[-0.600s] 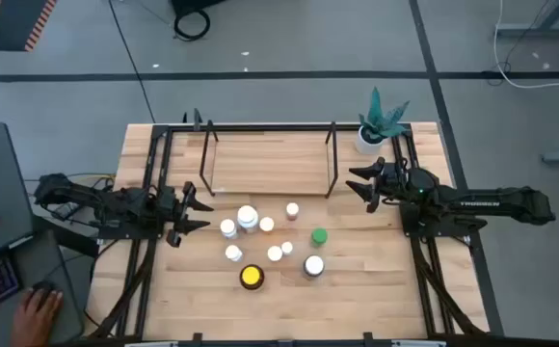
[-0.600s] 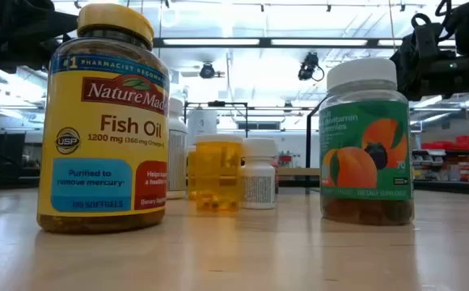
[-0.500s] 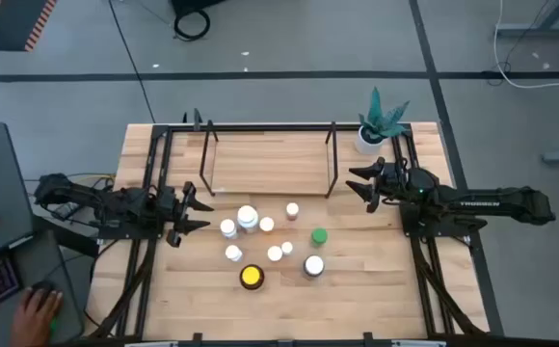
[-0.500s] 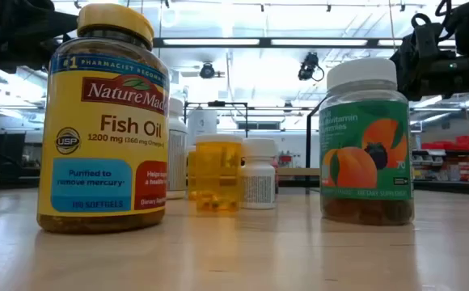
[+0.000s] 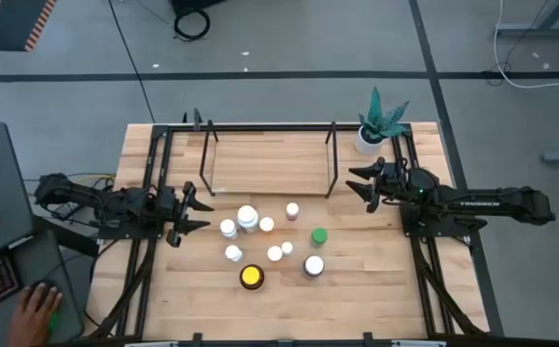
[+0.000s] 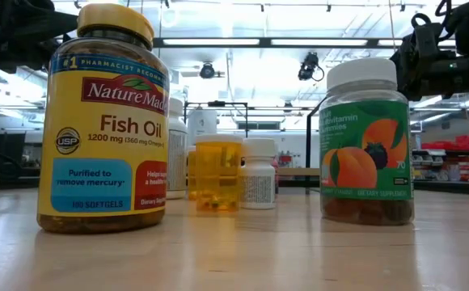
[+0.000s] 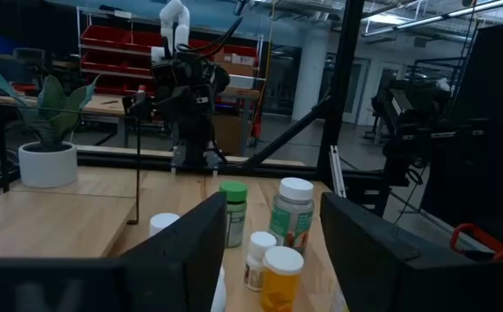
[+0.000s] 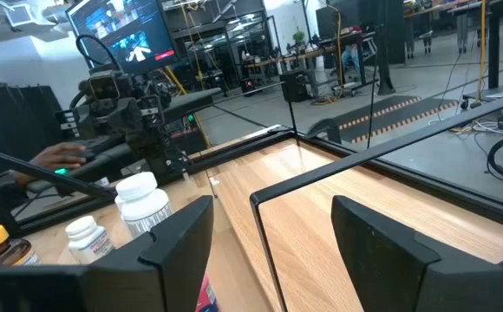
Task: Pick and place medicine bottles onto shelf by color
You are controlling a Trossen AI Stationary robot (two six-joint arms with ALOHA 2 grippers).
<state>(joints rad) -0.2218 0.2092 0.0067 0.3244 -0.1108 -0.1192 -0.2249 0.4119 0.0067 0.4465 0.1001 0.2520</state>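
Nothing has moved: left gripper (image 5: 195, 214) and right gripper (image 5: 357, 185) fingers stay apart, holding nothing

**My dark frame**

My two arms are matte black and jointed. My right arm (image 5: 492, 204) carries small white lettering and a green light near the wrist. My fingers (image 7: 191, 251) are black, tapered claws.

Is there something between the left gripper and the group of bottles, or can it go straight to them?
Nothing visible stands in the way. The left gripper is open at the table's left side, and only bare tabletop lies between it and the nearest white-capped bottle. The right gripper waits open near the shelf.
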